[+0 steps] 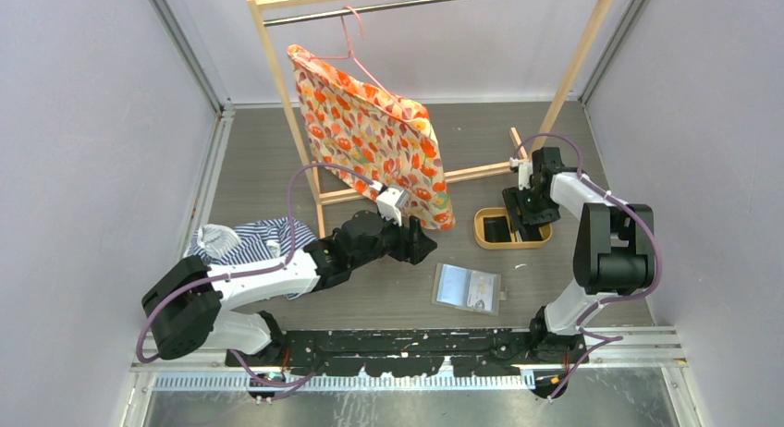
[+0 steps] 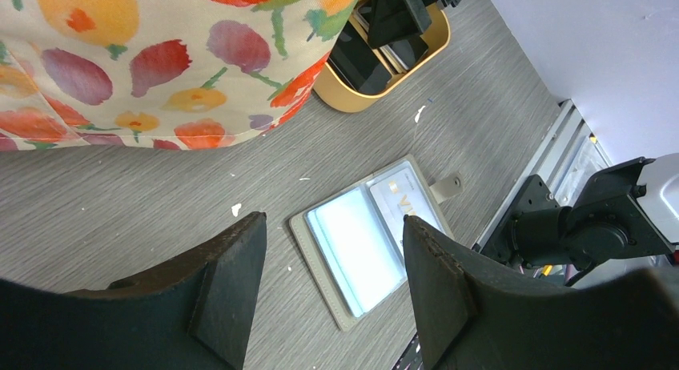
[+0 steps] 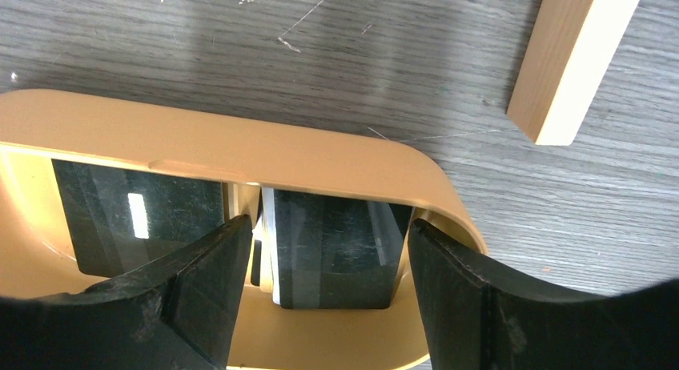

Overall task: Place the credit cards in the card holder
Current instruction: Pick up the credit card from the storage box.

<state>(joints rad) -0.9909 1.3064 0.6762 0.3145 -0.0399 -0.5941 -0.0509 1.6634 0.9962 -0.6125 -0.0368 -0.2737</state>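
The card holder (image 1: 467, 288) lies open on the table, with pale bluish sleeves, and shows again in the left wrist view (image 2: 360, 250) with a pale card (image 2: 404, 198) in its right sleeve. My left gripper (image 1: 421, 242) hovers open to the left of it, fingers (image 2: 232, 266) empty. The credit cards stand in an oval tan tray (image 1: 511, 240). My right gripper (image 3: 330, 222) is down in the tray, open. Its fingers straddle a black card (image 3: 332, 258) backed by a white one (image 3: 269, 250), with small gaps either side. Another black card (image 3: 136, 222) stands further left.
A wooden clothes rack (image 1: 277, 94) holds a floral fabric piece (image 1: 374, 140) on a pink hanger just behind my left arm. The rack's foot (image 3: 572, 58) lies near the tray (image 3: 240, 146). A striped cloth (image 1: 250, 242) is heaped at the left.
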